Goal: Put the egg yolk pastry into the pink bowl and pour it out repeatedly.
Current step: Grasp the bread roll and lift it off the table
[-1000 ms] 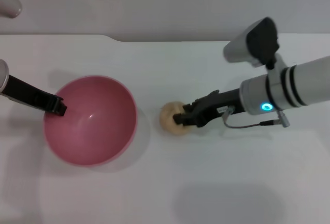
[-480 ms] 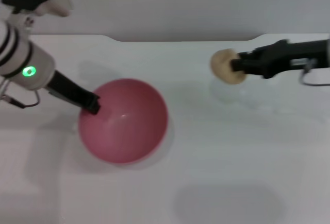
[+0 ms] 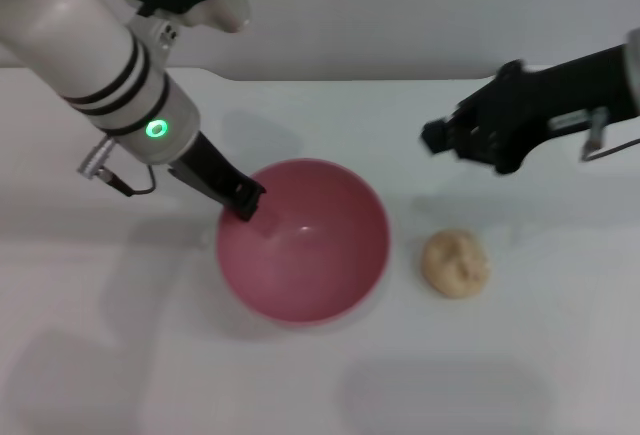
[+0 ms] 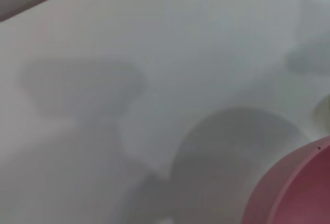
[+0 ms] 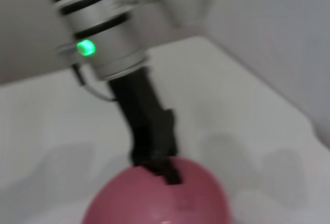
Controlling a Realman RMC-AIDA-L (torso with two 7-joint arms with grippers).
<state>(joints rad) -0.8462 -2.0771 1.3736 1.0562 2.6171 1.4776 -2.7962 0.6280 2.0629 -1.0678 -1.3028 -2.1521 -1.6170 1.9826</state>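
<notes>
Pastry (image 3: pixel 456 264): on the table (image 3: pixel 320 385), just beside the bowl (image 3: pixel 303 242) on its right, outside it; round, no long axis.
Bowl: upright and empty, rim pinched on its far-left side by the left gripper (image 3: pixel 244 201).
Right gripper (image 3: pixel 436 137): raised, beyond the pastry and slightly left of it, holding nothing; open or closed, cannot tell.
Key relation: pastry below and nearer than the right gripper; right arm probably the closer one for a re-grasp.
Left wrist view: bowl edge, table, a bit of wall and a sliver of the pastry.

The left gripper (image 3: pixel 244 201) reaches low (jaws clamped), while the right gripper (image 3: pixel 437 137) hangs raised.
</notes>
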